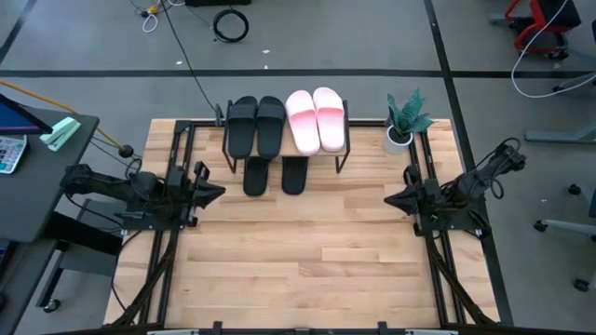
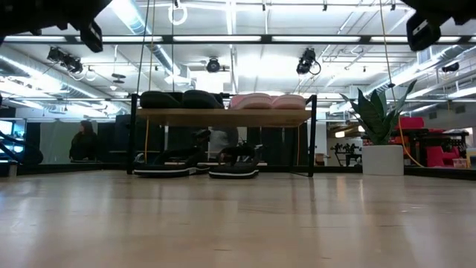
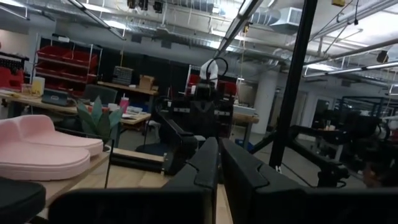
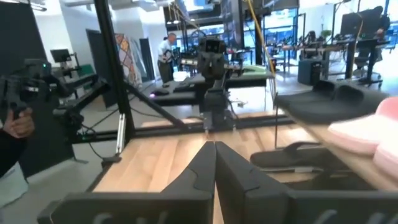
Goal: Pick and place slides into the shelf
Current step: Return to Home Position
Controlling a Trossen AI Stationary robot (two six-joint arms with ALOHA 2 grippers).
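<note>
The shelf (image 1: 340,160) stands at the table's far middle. Two black slides (image 1: 255,124) and two pale pink slides (image 1: 315,118) lie side by side on its plank top. Two more black slides (image 1: 275,175) lie on the table under it, their near ends sticking out; they also show in the low view (image 2: 196,168). My left gripper (image 1: 220,192) is shut and empty at the table's left side. My right gripper (image 1: 388,197) is shut and empty at the right side. Both hover above the table.
A small potted plant (image 1: 404,121) in a white pot stands at the far right, beside the shelf. The wooden tabletop (image 1: 307,251) stretches bare between the two arms toward the near edge. A person stands in the room beyond the table (image 4: 165,53).
</note>
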